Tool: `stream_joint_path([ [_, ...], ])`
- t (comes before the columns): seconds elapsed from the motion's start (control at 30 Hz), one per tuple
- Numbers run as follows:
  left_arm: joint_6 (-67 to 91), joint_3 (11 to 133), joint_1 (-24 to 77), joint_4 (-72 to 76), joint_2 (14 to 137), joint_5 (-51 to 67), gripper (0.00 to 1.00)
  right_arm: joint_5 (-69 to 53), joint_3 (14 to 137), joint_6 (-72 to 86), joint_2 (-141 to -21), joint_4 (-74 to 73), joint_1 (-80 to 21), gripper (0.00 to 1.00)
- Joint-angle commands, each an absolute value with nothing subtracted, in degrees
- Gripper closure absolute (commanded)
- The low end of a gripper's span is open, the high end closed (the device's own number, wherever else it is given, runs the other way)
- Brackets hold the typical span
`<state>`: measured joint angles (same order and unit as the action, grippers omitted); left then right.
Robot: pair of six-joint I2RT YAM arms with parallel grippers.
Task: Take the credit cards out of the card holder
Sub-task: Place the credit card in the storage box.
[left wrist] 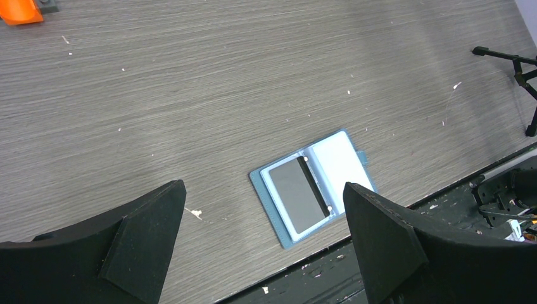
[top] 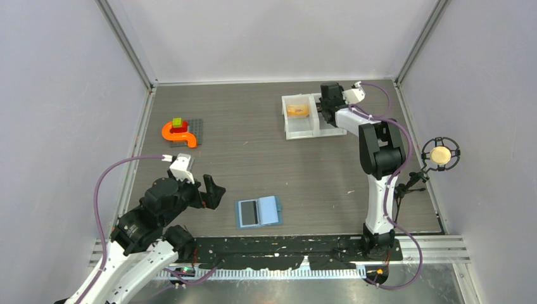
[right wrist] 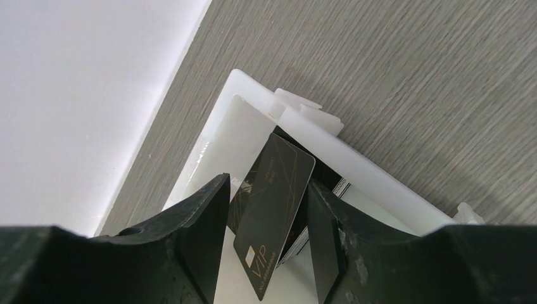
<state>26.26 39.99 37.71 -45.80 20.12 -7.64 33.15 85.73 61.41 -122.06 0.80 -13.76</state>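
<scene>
The light-blue card holder point(top: 258, 212) lies open and flat near the table's front edge. It also shows in the left wrist view point(left wrist: 313, 187), with a dark grey panel in its left half. My left gripper point(top: 214, 190) point(left wrist: 263, 185) is open and empty, above the table just left of the holder. My right gripper point(top: 328, 104) point(right wrist: 267, 180) hovers over the white tray point(top: 301, 130) point(right wrist: 373, 171), jaws apart. A black card marked VIP point(right wrist: 275, 202) lies tilted and loose between the fingers, over other dark cards in the right compartment. An orange-yellow card point(top: 296, 110) lies in the left compartment.
An orange curved toy piece point(top: 177, 132) with red and green blocks sits on a dark plate at the back left. A round microphone on a small tripod point(top: 441, 154) stands at the right edge, and its legs point(left wrist: 513, 60) show in the left wrist view. A black rail point(top: 285, 244) runs along the front edge.
</scene>
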Motion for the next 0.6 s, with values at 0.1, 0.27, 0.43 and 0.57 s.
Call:
stream_joint_path([
  [0.1, 25.3, 40.2, 37.5, -44.7, 20.8, -7.3, 0.00, 34.2, 89.3, 60.7, -123.2, -1.2, -14.0, 0.45],
  [0.27, 25.2, 40.2, 37.5, -44.6, 21.0, -7.2, 0.00, 34.4, 90.0, 60.5, -123.0, -2.4, -13.9, 0.36],
  [0.43, 25.3, 40.1, 37.5, -44.5, 21.3, -7.2, 0.00, 34.1, 90.4, 59.6, -121.8, -3.8, -14.0, 0.34],
  [0.57, 25.5, 39.9, 37.5, -44.6, 21.4, -7.2, 0.00, 33.9, 91.5, 58.1, -120.3, -6.6, -13.9, 0.34],
])
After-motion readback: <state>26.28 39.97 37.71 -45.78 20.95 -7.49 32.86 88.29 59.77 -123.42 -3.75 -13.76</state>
